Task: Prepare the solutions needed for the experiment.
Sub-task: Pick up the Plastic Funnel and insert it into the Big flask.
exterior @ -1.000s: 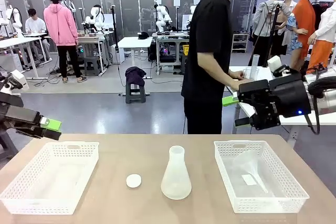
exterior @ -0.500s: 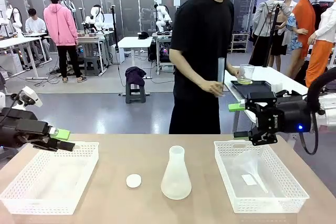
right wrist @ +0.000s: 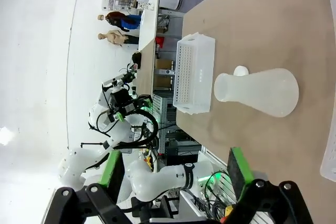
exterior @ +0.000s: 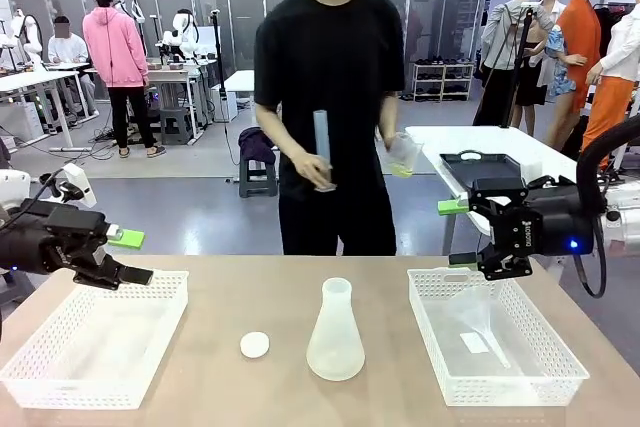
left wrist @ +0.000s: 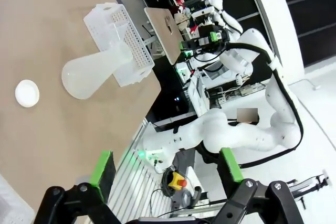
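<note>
The person at the far side holds a small clear beaker with a little pale yellow solution (exterior: pixel 402 168) in one hand and a tall measuring cylinder (exterior: pixel 322 150) in the other. A whitish conical flask (exterior: pixel 335 333) (left wrist: pixel 96 72) (right wrist: pixel 261 92) stands mid-table, with a round white cap (exterior: pixel 254 344) (left wrist: pixel 27 93) (right wrist: pixel 241 70) beside it. My left gripper (exterior: pixel 128 257) (left wrist: pixel 167 169) hovers open over the far corner of the left basket (exterior: pixel 60 372). Above the far rim of the right basket (exterior: pixel 440 332), my right gripper (exterior: pixel 455 232) (right wrist: pixel 173 169) also hangs open, with nothing in it.
The right basket holds a clear funnel (exterior: pixel 477 324) and a small white slip. A side table with a black tray (exterior: pixel 480 160) stands behind the right arm. Bare tabletop lies between the baskets around the flask.
The person has turned from the side table to face me, carrying the cylinder and beaker. My left gripper moved inward over the left basket. The right gripper shifted slightly lower.
</note>
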Motion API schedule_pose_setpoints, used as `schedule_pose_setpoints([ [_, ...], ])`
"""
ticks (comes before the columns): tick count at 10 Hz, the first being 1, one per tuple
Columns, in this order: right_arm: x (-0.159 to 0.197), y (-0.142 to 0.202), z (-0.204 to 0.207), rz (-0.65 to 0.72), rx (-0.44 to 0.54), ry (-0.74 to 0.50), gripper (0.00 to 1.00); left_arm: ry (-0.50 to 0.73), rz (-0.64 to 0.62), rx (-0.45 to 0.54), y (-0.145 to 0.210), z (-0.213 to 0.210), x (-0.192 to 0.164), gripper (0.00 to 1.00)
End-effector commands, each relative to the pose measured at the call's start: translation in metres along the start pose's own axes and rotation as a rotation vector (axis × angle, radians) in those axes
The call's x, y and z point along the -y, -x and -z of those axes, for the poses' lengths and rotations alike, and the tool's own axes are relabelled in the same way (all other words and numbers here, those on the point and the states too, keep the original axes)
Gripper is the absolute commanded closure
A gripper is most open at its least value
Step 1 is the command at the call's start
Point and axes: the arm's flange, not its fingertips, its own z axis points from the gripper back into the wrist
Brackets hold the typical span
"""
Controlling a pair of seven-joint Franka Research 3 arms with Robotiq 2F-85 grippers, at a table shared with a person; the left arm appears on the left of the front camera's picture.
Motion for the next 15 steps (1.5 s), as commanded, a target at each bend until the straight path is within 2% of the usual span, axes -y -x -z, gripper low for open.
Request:
schedule_pose_setpoints([
  [1, 0.000, -0.001, 0.004, -0.092, 0.017, 0.000, 0.00, 0.027, -0.056, 0.034, -0.009, 0.006, 0.006, 0.00],
  [2, 0.000, 0.000, 0.000, 0.000, 0.000, 0.000, 0.00, 0.000, 0.000, 0.000, 0.000, 0.000, 0.000, 0.00],
  [8, 0.002, 0.001, -0.002, -0.017, -0.002, 0.006, 0.00, 0.000, 0.000, 0.000, 0.000, 0.000, 0.000, 0.00],
  [9, -0.001, -0.012, -0.011, -0.211, -0.018, 0.145, 0.00, 0.000, 0.000, 0.000, 0.000, 0.000, 0.000, 0.00],
  [12, -0.009, -0.060, -0.015, -0.438, -0.178, 0.388, 0.00, 0.000, 0.000, 0.000, 0.000, 0.000, 0.000, 0.00],
  [13, -0.015, -0.071, -0.012, -0.534, -0.243, 0.465, 0.00, 0.000, 0.000, 0.000, 0.000, 0.000, 0.000, 0.00],
  [15, -0.023, -0.098, -0.006, -0.733, -0.433, 0.684, 0.00, 0.000, 0.000, 0.000, 0.000, 0.000, 0.000, 0.00],
])
